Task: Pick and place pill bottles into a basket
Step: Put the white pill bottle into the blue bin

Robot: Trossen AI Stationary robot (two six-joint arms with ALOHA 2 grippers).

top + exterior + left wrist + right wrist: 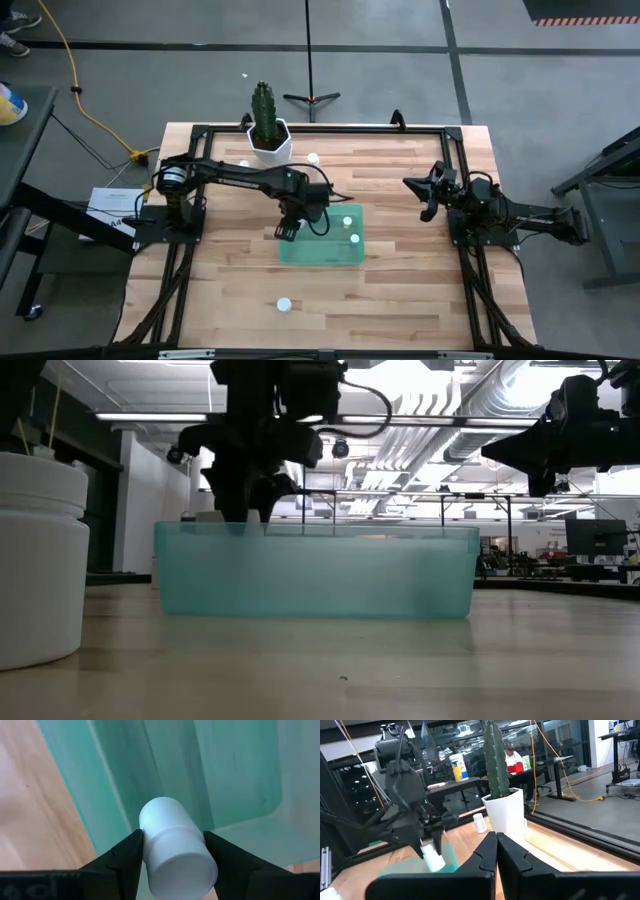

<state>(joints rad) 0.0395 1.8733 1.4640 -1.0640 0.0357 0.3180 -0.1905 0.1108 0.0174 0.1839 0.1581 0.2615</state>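
Note:
My left gripper is shut on a white pill bottle above the left end of the translucent green basket; the bottle also shows in the right wrist view. Two small bottles lie inside the basket. More bottles stand on the table: two near the cactus pot and one toward the near edge, which looms large in the low view. My right gripper waits shut and empty at the table's right side. My left gripper pinches the bottle's wider body between its two fingers, one on each side. The fingers come from above, almost straight down. The bottle lies along them, its narrower end pointing down at the basket's left wall, lifted clear of basket and table.
A white hexagonal pot with a tall cactus stands at the table's far edge, left of centre. A dark frame runs round the tabletop. Bare wood lies near and to the right of the basket. A person sits in the room beyond.

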